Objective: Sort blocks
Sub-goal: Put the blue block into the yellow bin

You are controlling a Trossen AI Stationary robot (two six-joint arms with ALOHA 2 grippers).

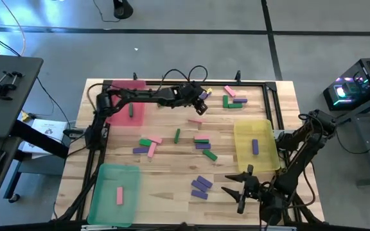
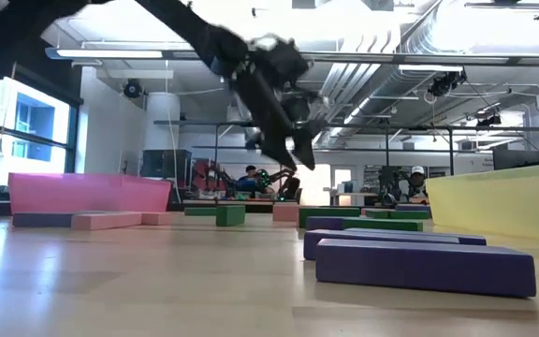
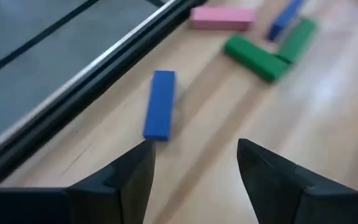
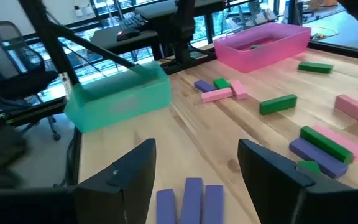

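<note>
Purple, pink and green blocks, small flat bars, judged light, rigid and smooth-faced; best taken across the narrow width at mid-length, flat faces to the pads, since a grip near an end would likely let a bar pivot.

Near edge: three purple bars (image 1: 201, 187) lying side by side, just ahead of the right gripper (image 1: 239, 192), whose fingers stand apart and empty above the table. One pink bar (image 1: 119, 196) is counted in the green tray (image 1: 101, 199).

Middle: one purple bar (image 1: 255, 147) in the yellow tray (image 1: 268, 157); a loose cluster (image 1: 148, 144) of green, pink and purple at left centre; a lone green bar (image 1: 177, 135); a stacked group (image 1: 203, 144) of green, pink and purple at centre. Exact counts in these clusters cannot be told.

Far edge: one green bar (image 1: 131, 110) in the pink tray (image 1: 117, 115); a pink bar (image 1: 196, 120) on the wood; a far group (image 1: 234, 99) of pink, purple and green. The left gripper (image 3: 194, 163), fingers apart and empty, is held over a single purple bar (image 3: 160, 112) beside the table's black frame rail (image 3: 92, 87).

Roughly twenty bars in all; three are placed in trays, none matching its tray's colour.
</note>
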